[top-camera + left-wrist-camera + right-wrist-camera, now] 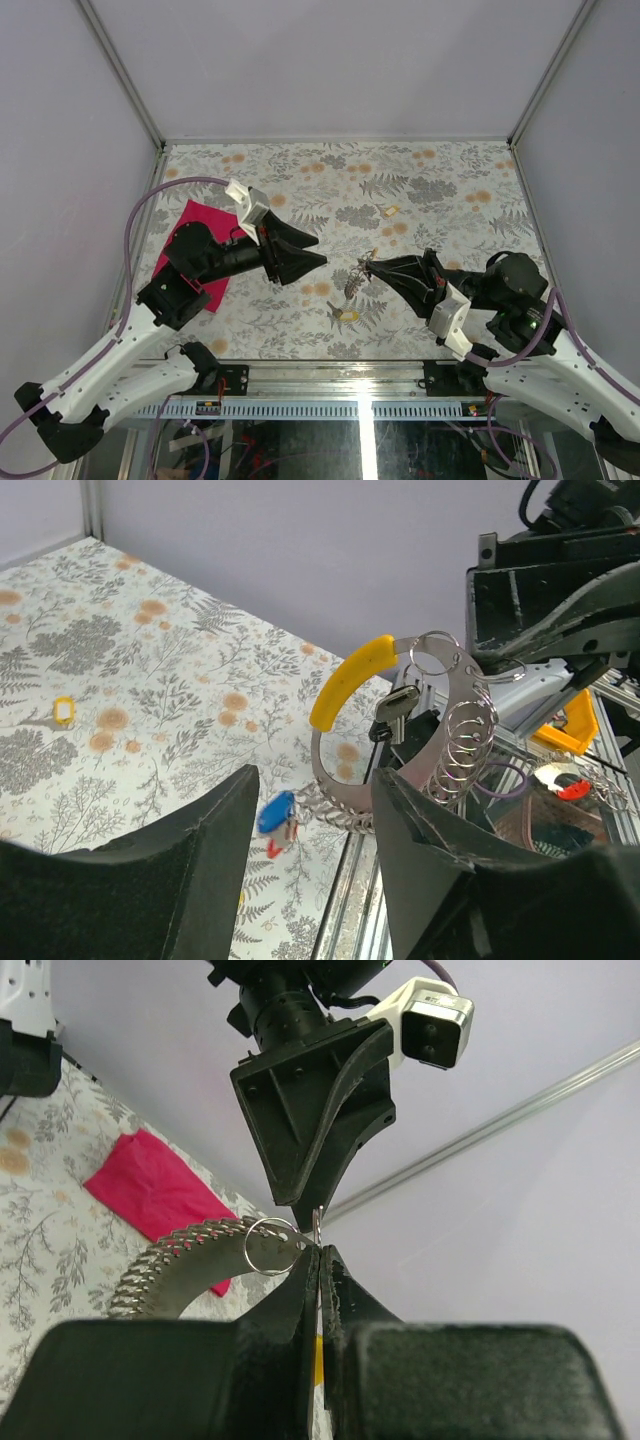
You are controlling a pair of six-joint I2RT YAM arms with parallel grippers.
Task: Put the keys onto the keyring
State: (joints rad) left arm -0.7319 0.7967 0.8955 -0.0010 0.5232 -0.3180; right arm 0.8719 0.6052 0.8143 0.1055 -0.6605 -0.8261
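My right gripper [372, 266] is shut on the keyring [356, 279], a grey ribbed metal ring, and holds it above the table. In the right wrist view its fingertips [320, 1252] pinch the ring's edge [185, 1260] beside a small thin loop. In the left wrist view the keyring [345, 798] carries a yellow sleeve, several small loops and a black key [395, 710]. Blue and red keys [274, 816] hang at its lower end. My left gripper [320, 250] is open and empty, just left of the ring, and its fingers frame it in the left wrist view [315, 780].
A yellow key [347, 315] lies on the floral table below the ring. Another yellow key [392, 210] lies farther back and also shows in the left wrist view [63, 711]. A pink cloth [185, 248] lies at the left under my left arm. Grey walls enclose the table.
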